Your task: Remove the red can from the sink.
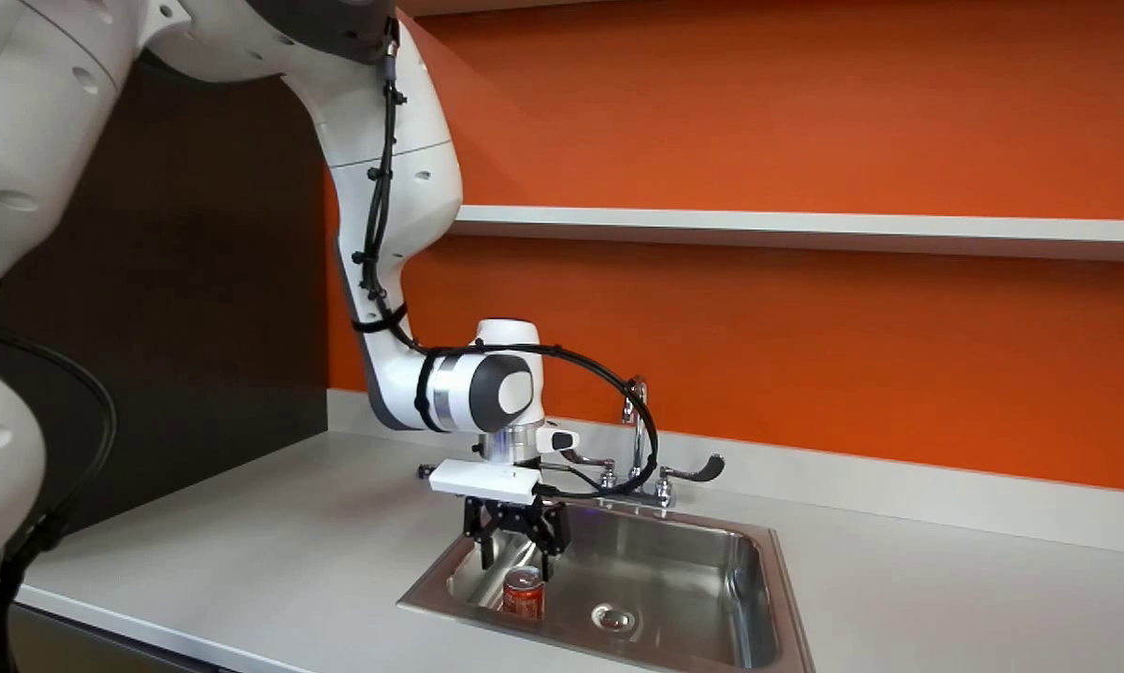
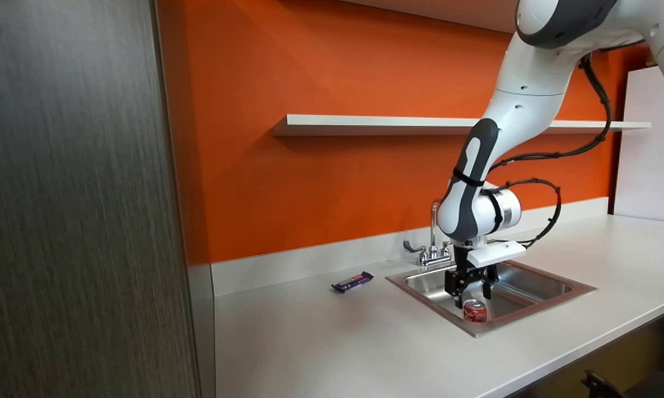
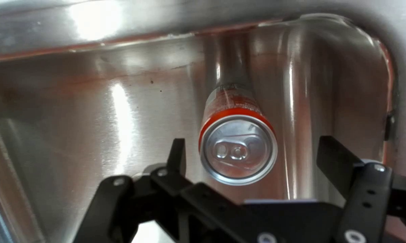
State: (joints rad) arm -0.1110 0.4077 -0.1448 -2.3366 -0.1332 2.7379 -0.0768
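The red soda can (image 3: 238, 148) stands upright on the floor of the stainless-steel sink (image 2: 536, 308), lid (image 3: 252, 160) up, pull tab (image 3: 230, 150) showing. It sits toward a rounded corner of the sink; whether its body touches the side there I cannot tell. The gripper (image 3: 252, 152) has its fingers (image 3: 339, 165) spread wide, and in the wrist view the lid shows between them with a gap on each side (the slimmer one lies at the left of that view). How far down they reach beside the can is hard to judge. The drain (image 1: 612, 617) is set in the sink floor, near the can but apart from it. A metal rim (image 1: 785, 608) runs around the sink, and at its back edge stands a chrome faucet (image 2: 433, 237) with lever handles (image 1: 698, 470). Past the rim, the pale countertop (image 2: 310, 337) stretches away on both sides, with a strip of it between the sink and the front edge. In an exterior view a purple-wrapped snack bar (image 2: 352, 282) lies on it, apart from the sink and near the backsplash (image 2: 310, 262). Above, a white shelf (image 2: 376, 124) juts from the orange wall (image 2: 332, 193).
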